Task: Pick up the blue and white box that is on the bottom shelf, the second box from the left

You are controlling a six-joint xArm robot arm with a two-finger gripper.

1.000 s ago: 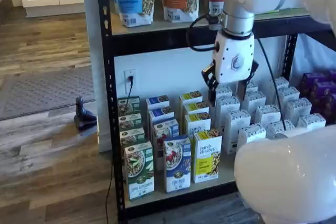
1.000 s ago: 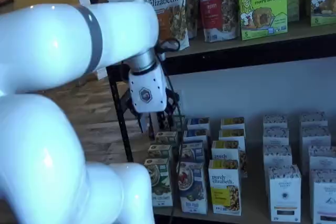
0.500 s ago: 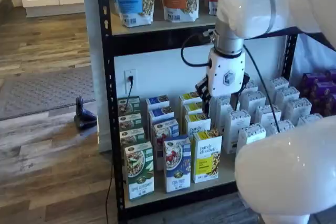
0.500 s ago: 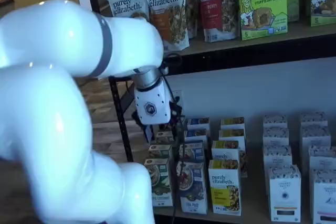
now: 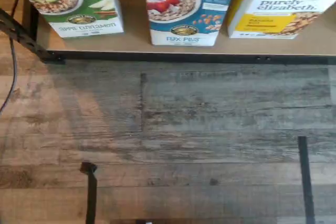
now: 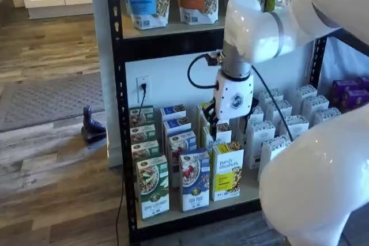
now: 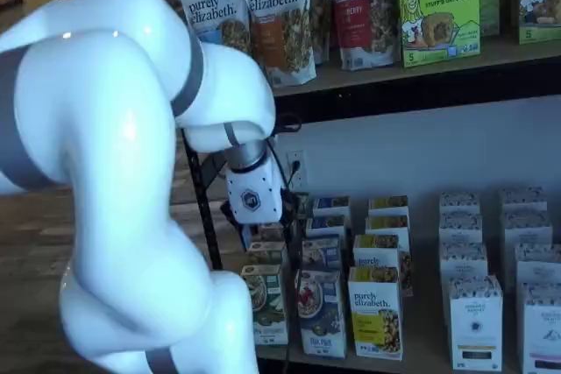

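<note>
Standing: the blue and white box upright at the front edge of the bottom shelf, between a green-and-white carton and a yellow carton.
Hand: the hand hangs above the yellow carton's row, up and right of the blue and white box, apart from it.
Fingers: spread wide, nothing between them (black tips only partly visible).

The blue and white carton stands hemmed between a green-and-white carton and a yellow carton, just beside each. More cartons stand close behind; only its front and top lie open to me
</note>
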